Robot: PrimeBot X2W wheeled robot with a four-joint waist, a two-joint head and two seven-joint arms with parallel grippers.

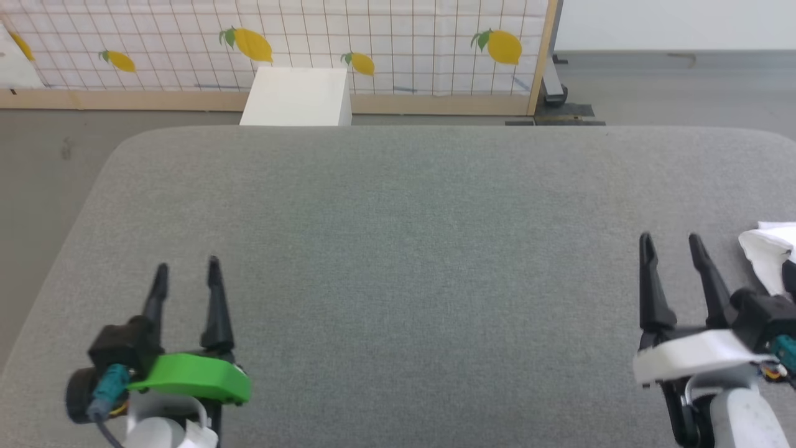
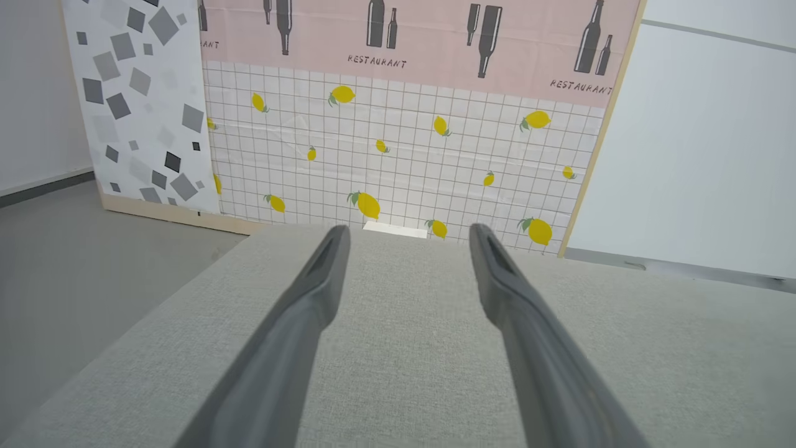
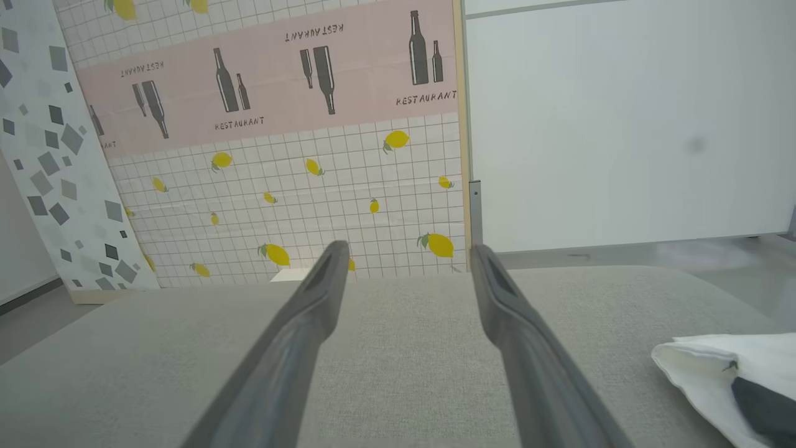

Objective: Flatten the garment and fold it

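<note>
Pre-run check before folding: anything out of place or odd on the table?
The white-and-black garment lies crumpled far right on the grey table, beside the open right gripper, cut off by the head view's border instead of centred. The left gripper is open.

Pretty bright, even, diffuse light all round; hardly any shadow is thrown on the grey fabric surface (image 1: 398, 249), and no glare is seen. Up close, the fingers of the left gripper (image 2: 407, 233) and right gripper (image 3: 407, 249) are blurred toward 6 o'clock. Straight lines are bowed slightly at the wrist views' edges.
</note>
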